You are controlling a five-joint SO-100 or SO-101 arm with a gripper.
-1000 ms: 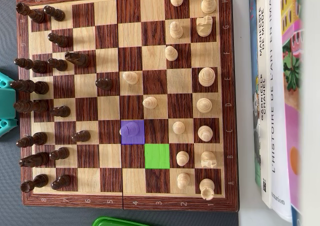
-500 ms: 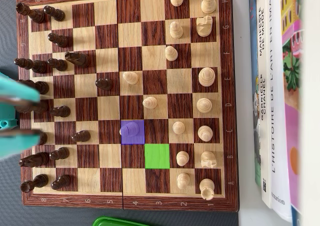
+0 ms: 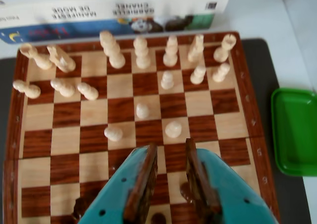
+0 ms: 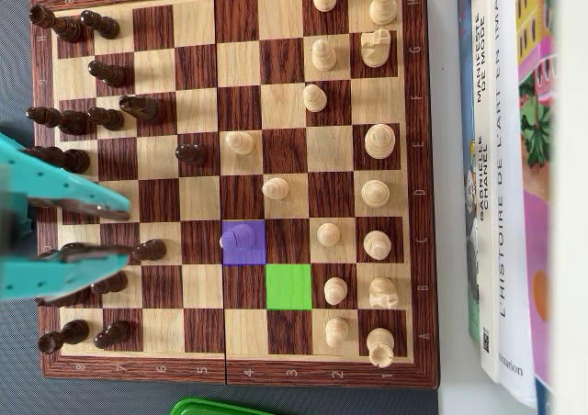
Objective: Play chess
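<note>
The wooden chessboard (image 4: 198, 66) carries dark pieces on the left and light pieces on the right in the overhead view. A purple-marked square holds a light bishop (image 4: 241, 240), and a green-marked empty square (image 4: 288, 286) lies diagonally below-right of it. My teal gripper (image 4: 127, 236) reaches in from the left over the dark ranks, open, nothing between its fingers. A dark pawn (image 4: 149, 249) stands just past the lower fingertip. In the wrist view the gripper (image 3: 171, 145) is open at the bottom, with that light bishop (image 3: 173, 129) just beyond the fingertips.
Books (image 4: 505, 176) lie along the board's right side in the overhead view and across the top, books (image 3: 114, 11), in the wrist view. A green tray (image 4: 216, 406) (image 3: 294, 130) sits beside the board. Two advanced light pawns (image 4: 276, 188) (image 4: 239, 142) stand mid-board.
The gripper has come in from the left edge and moved right over the dark pieces, with its fingers spread. No piece has moved.
</note>
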